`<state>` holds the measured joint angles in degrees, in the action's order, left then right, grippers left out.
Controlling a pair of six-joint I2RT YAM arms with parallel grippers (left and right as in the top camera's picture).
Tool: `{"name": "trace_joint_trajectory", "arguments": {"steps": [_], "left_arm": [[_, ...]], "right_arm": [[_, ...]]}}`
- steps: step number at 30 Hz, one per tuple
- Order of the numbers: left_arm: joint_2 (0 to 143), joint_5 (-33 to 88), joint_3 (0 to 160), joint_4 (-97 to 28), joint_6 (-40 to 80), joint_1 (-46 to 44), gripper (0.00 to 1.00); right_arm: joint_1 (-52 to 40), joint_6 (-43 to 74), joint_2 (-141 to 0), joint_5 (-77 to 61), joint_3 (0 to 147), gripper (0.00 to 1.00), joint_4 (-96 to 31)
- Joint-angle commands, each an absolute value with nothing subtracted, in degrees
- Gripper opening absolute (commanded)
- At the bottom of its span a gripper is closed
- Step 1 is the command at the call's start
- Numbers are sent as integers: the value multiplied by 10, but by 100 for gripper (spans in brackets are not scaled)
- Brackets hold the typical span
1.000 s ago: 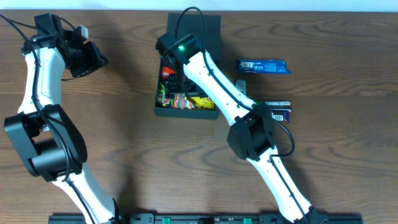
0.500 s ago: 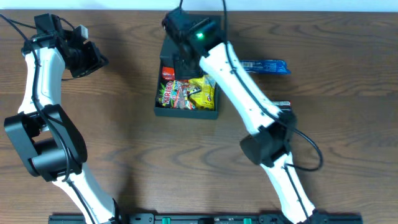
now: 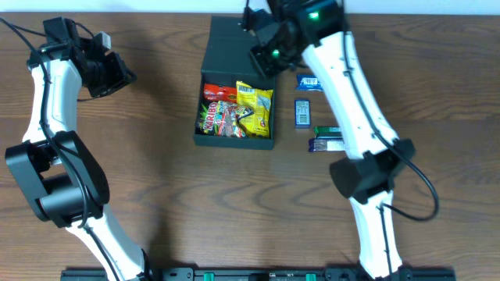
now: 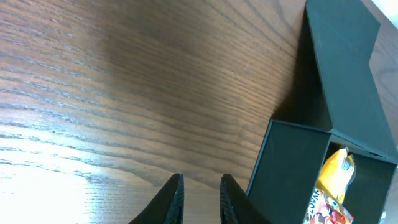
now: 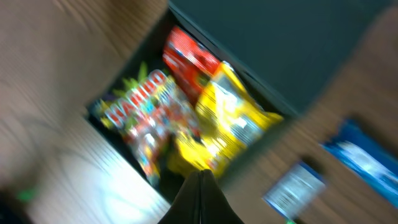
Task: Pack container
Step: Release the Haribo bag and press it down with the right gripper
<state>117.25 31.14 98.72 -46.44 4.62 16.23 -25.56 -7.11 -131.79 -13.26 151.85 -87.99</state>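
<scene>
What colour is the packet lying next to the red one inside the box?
The packet is bright yellow, clearest in the overhead view.

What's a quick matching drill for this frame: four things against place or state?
Things:
1. yellow packet
2. small blue-white packet
3. right gripper
4. lid

Place or state:
a. shut
b. on the table, right of the box
c. inside the box
d. folded open at the far edge of the box

Pairs: 1-c, 2-b, 3-a, 4-d
</scene>
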Motion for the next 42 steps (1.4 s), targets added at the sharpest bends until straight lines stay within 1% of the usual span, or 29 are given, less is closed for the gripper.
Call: {"name": "trace_joint_trajectory", "arguments": {"steps": [1, 3, 4, 6, 8, 9, 11, 14, 16, 19, 22, 24, 30, 42], "left_arm": [[1180, 315, 1000, -474, 42, 161, 21], [1180, 316, 1000, -479, 42, 160, 21], [1180, 315, 1000, -480, 42, 160, 21], [1180, 310, 1000, -479, 42, 160, 21], [1180, 310, 1000, -481, 38, 159, 21], [1180, 309, 1000, -482, 37, 158, 21], [1180, 310, 1000, -482, 36, 156, 21], [1180, 310, 1000, -482, 27, 149, 21], [1180, 309, 1000, -484, 20, 142, 21], [1180, 309, 1000, -486, 14, 130, 21], [1180, 309, 1000, -491, 12, 118, 21], [1180, 309, 1000, -491, 12, 111, 21], [1180, 309, 1000, -491, 12, 98, 21], [1180, 309, 1000, -491, 12, 86, 21]], "right_arm": [[-251, -127, -1235, -104, 1498, 2, -904], [-240, -142, -1165, -102, 1387, 2, -890], [-233, -142, -1117, -88, 1300, 2, -861], [-211, -139, -1027, -93, 1137, 1, -780], [-199, -121, -973, -165, 1021, 2, -683], [-210, -103, -966, -200, 982, 1, -634], [-234, -30, -970, -267, 910, 1, -512], [-244, 13, -990, -349, 841, 1, -406], [-252, 13, -1016, -367, 831, 1, -391], [-287, 31, -1076, -363, 832, 1, -379], [-287, 38, -1109, -368, 832, 1, -378], [-296, 38, -1125, -378, 832, 1, -355], [-298, 43, -1126, -381, 838, 1, -324], [-302, 43, -1185, -307, 838, 1, -299]]}}
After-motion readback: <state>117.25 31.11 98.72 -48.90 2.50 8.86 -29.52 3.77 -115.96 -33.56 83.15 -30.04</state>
